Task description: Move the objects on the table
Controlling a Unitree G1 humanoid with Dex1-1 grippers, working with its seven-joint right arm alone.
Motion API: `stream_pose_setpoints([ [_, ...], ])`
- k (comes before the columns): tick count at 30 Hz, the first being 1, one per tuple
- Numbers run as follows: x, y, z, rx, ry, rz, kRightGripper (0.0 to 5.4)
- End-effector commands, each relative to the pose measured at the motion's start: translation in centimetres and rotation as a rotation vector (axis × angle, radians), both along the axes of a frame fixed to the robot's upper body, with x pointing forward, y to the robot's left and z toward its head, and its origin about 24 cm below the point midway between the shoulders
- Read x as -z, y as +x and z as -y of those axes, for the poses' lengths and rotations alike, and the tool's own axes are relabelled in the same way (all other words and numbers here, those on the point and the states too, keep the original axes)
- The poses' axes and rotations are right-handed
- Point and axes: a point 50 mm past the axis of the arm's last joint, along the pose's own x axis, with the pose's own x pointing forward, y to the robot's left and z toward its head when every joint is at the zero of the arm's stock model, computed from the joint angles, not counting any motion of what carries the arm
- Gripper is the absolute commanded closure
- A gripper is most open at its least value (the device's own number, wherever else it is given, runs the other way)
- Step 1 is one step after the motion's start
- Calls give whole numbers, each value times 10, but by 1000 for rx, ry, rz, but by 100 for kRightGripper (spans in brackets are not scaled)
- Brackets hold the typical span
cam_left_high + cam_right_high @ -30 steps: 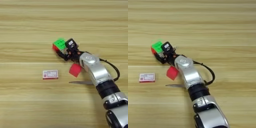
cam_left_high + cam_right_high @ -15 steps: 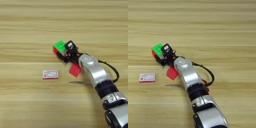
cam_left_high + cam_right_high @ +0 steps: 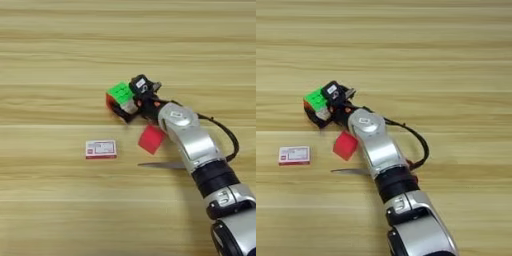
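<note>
You are looking down at a plain test bench, likely a lab: the light-wood table (image 3: pixel 60 45) fills both views, no walls or furniture show. A silver robot arm (image 3: pixel 192 142) reaches over it among a few small props, like the flat box (image 3: pixel 101 149).

Light-wood table (image 3: pixel 60 55) with horizontal plank grain, bearing a green-and-red puzzle cube (image 3: pixel 119 96) near the middle, a plain red cube (image 3: pixel 151 139) just nearer and to its right, a small red-white flat box (image 3: pixel 101 149) further left, and a grey blade (image 3: pixel 160 164) nearest.
</note>
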Motion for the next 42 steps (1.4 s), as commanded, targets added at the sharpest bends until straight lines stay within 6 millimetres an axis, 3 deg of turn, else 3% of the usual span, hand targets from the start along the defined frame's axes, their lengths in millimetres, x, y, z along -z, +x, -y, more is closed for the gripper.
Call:
stream_pose_setpoints([
  [1,-61,-5,-11,-88,69,318,4],
  [8,-73,-28,-19,-289,140,353,4],
  [12,-66,-43,-21,-470,159,218,4],
  [20,-43,-54,-15,-600,46,-20,4],
  [31,4,-53,-23,-616,-159,-128,4],
  [38,19,-53,-28,-631,-226,-146,4],
  [42,25,-52,-27,-618,-249,-155,57],
])
